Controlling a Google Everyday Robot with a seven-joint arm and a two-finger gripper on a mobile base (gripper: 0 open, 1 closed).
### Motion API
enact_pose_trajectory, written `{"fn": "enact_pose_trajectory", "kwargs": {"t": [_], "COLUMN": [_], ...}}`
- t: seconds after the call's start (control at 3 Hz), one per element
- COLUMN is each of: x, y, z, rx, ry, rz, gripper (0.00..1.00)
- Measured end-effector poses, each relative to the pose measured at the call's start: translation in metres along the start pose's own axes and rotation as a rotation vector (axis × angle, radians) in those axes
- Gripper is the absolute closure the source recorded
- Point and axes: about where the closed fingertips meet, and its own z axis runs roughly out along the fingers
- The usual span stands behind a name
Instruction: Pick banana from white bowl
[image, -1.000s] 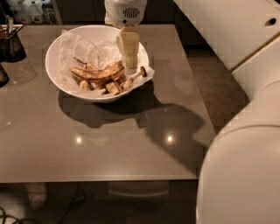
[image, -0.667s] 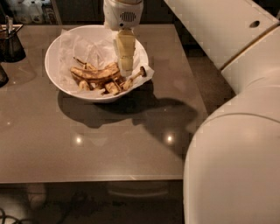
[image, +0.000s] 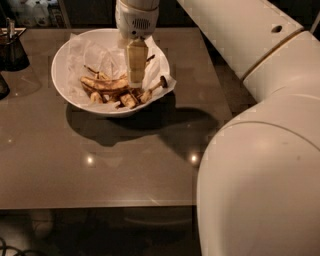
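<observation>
The gripper (image: 136, 82) hung low inside the white bowl (image: 59, 60), right at the bananas (image: 102, 84), likely to grab one. I could not tell its grip.

1 white bowl (image: 56, 75) | several bananas (image: 102, 84) | 1 claw (image: 135, 84) over white bowl

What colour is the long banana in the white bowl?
Dull yellow mottled with brown, in the camera view: the banana. The gripper hangs over one end of it.
</observation>
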Motion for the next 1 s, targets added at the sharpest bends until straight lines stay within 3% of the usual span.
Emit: {"fn": "enact_pose_trajectory", "kwargs": {"t": [0.33, 1.0], "x": [-0.002, -0.008], "y": [0.000, 0.000], "z": [0.006, 0.018], "rx": [-0.017, -0.050], "ry": [-0.003, -0.004], "rz": [0.006, 0.010], "gripper": [0.20, 0.33]}}
